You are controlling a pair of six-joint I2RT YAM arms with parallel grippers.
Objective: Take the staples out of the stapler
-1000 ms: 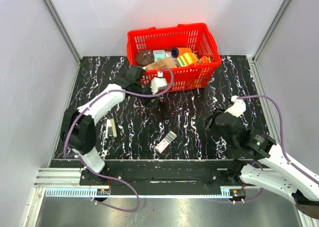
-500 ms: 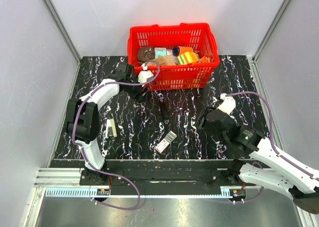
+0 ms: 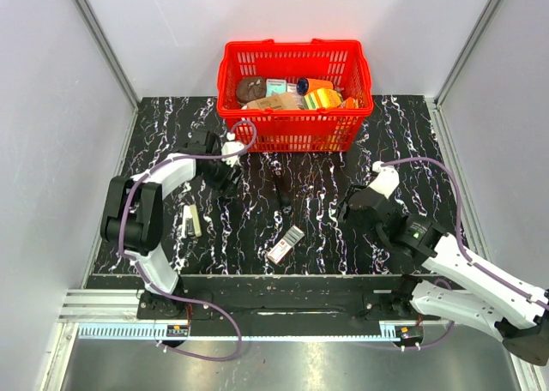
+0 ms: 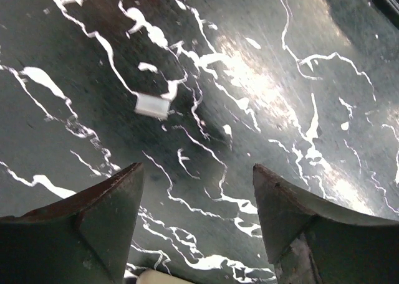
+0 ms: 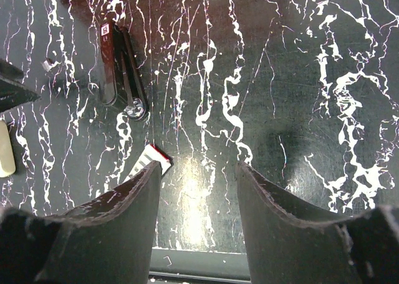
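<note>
The black stapler (image 3: 281,190) lies closed on the marbled table in front of the basket, and also shows in the right wrist view (image 5: 121,72). My left gripper (image 3: 223,181) is open and empty, low over the table to the stapler's left. In its own view (image 4: 196,190) a small white piece (image 4: 153,105), possibly a strip of staples, lies on the table ahead of the jaws. My right gripper (image 3: 347,207) is open and empty to the stapler's right, and its own view (image 5: 198,178) shows bare table between the jaws.
A red basket (image 3: 296,132) full of items stands at the back centre. A small staple box (image 3: 286,243) lies near the front edge, partly behind my right gripper's left finger (image 5: 149,162). A whitish oblong object (image 3: 191,221) lies at the left.
My left gripper has drawn away from the basket's front left corner, moving left and down to the table. The basket has straightened and shifted back. My right gripper has edged left.
</note>
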